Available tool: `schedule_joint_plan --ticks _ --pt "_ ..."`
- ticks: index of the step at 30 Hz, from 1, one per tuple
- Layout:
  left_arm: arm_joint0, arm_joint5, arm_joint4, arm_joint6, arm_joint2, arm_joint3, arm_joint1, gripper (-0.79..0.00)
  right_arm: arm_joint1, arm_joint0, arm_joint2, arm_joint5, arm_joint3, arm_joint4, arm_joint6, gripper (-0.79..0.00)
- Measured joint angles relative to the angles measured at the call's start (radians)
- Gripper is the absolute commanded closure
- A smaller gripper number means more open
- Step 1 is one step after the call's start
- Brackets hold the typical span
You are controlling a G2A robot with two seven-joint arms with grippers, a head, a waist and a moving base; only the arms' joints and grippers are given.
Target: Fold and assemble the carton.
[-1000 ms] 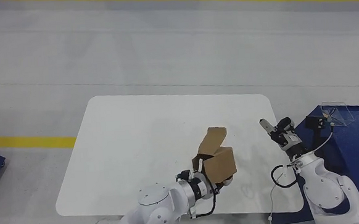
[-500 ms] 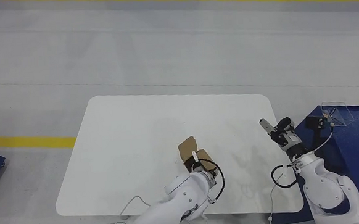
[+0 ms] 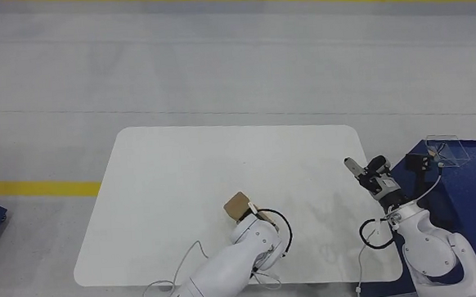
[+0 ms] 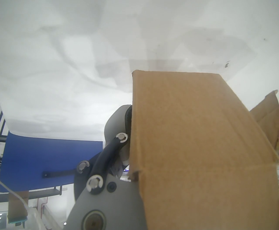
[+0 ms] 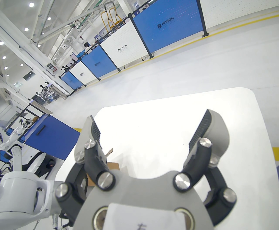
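- Top view: the carton (image 3: 238, 204) is over the near half of the table (image 3: 165, 169), roughly mid-width. A small brown corner pokes out from under the left arm (image 3: 251, 234), which covers the rest.
- From above I can't tell whether it rests on the table or hangs just off it.
- Left wrist view fills in what the arm hides: one broad, flat cardboard wall close to the camera, with a crease across its near end. A flap (image 4: 266, 113) sticks out past its far side.
- left gripper (image 4: 129, 122): one grey finger (image 4: 113, 128) lies against the edge of that wall, and the other is behind the cardboard. I read it as pinching the wall.
- right gripper (image 5: 150, 130): its own wrist view shows the two ribbed fingers spread wide apart.
- The top view gives its place: right gripper (image 3: 352, 168) is over the table's right edge, well apart from the carton.
- Right wrist view adds a low side-on look across the table. A bit of brown cardboard sits low just beside the left arm's white wrist, with one flap tip standing up.
- That view also shows the blue and white partition panels (image 5: 170, 28) across the floor.
- Top view shows a blue cabinet (image 3: 462, 192) just right of the table, with a clear box (image 3: 445, 148) on it.
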Motion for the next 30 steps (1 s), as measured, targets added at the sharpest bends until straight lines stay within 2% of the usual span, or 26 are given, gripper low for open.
schedule_joint_plan --ticks 3,5,6,7,14,19,23,25,30 --pt "-0.003 0.007 -0.019 0.006 0.001 0.043 -0.014 -0.015 0.0 0.0 0.0 0.0 0.0 0.0 0.0 -0.785" --pt "-0.008 0.01 -0.022 -0.002 0.0 0.059 -0.021 -0.277 0.0 0.0 0.0 0.0 0.0 0.0 0.0 -0.785" --pt "-0.011 0.009 -0.016 -0.009 0.0 0.066 -0.025 -0.502 0.0 0.0 0.0 0.0 0.0 0.0 0.0 -0.785" --pt "-0.012 0.008 -0.013 -0.011 0.0 0.069 -0.028 -0.785 0.0 0.0 0.0 0.0 0.0 0.0 0.0 -0.785" --pt "0.0 0.022 0.015 -0.021 -0.008 0.051 -0.042 -0.785 0.0 0.0 0.0 0.0 0.0 0.0 0.0 -0.785" --pt "0.053 0.031 0.1 -0.056 -0.003 -0.048 -0.037 -0.785 0.0 0.0 0.0 0.0 0.0 0.0 0.0 -0.785" --pt "0.118 0.034 0.246 -0.055 -0.01 -0.189 -0.016 -0.785 0.0 0.0 0.0 0.0 0.0 0.0 0.0 -0.785" --pt "0.173 0.037 0.341 -0.052 -0.019 -0.28 0.001 -0.785 0.0 0.0 0.0 0.0 0.0 0.0 0.0 -0.785" --pt "0.313 0.139 0.578 -0.127 -0.039 -0.519 0.05 -0.785 0.0 0.0 0.0 0.0 0.0 0.0 0.0 -0.785"
